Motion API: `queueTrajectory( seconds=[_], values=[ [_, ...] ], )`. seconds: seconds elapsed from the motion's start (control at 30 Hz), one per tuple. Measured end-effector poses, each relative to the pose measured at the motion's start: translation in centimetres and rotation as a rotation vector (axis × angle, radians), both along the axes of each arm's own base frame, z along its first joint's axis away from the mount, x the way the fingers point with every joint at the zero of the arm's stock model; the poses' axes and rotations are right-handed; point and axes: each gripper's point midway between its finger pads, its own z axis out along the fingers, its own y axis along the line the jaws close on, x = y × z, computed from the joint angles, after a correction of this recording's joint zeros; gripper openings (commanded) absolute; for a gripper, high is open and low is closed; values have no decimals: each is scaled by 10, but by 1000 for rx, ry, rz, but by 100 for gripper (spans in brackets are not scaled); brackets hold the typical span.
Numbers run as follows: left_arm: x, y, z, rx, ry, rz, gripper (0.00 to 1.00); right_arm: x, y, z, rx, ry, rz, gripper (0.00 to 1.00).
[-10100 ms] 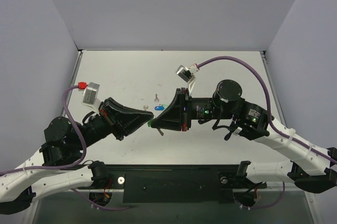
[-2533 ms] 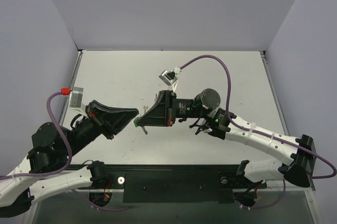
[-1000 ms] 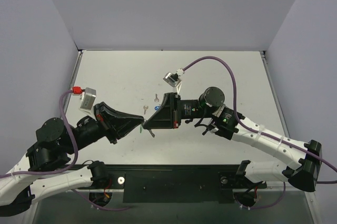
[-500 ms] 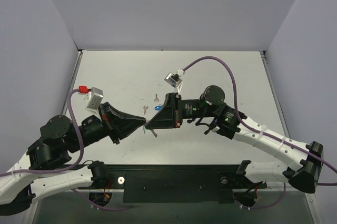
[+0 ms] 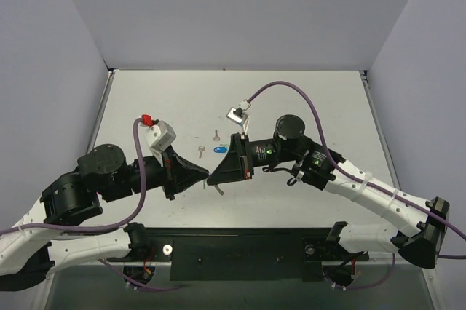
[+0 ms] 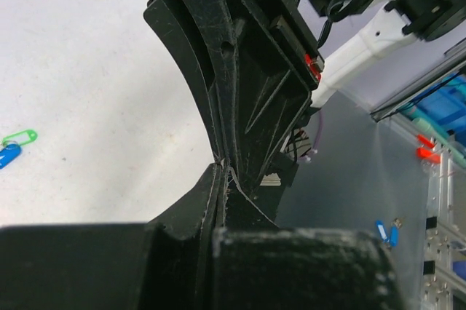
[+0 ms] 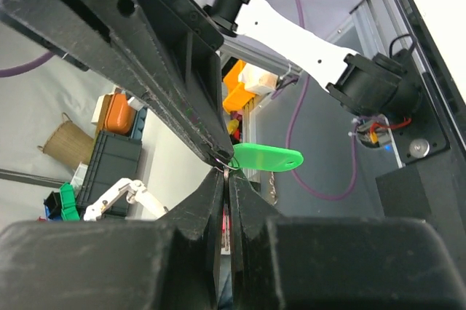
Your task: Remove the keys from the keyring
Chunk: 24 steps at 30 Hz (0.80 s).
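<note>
While pinching the keyring (image 7: 228, 168) tip to tip with left gripper (image 6: 222, 172) and right gripper (image 7: 226, 183), each pressed shut, has just rolled the left wrist over. Leaves the green tag and a metal key dangling at the pinch, likely last to free, with blue tag (image 5: 220, 149) and bare keys (image 5: 201, 152) already loose on the table.
</note>
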Motion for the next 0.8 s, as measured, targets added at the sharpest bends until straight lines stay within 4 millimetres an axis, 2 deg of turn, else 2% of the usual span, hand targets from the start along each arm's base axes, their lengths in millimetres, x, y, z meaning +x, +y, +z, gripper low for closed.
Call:
queueTrajectory(
  seconds=[0.67, 0.8],
  values=[
    [-3, -10, -66, 346, -7, -136, 0, -1, -8, -63, -272, 95, 34, 0],
    [-3, -11, -74, 384, -10, -155, 0, 0, -9, -69, -310, 111, 41, 0]
  ],
)
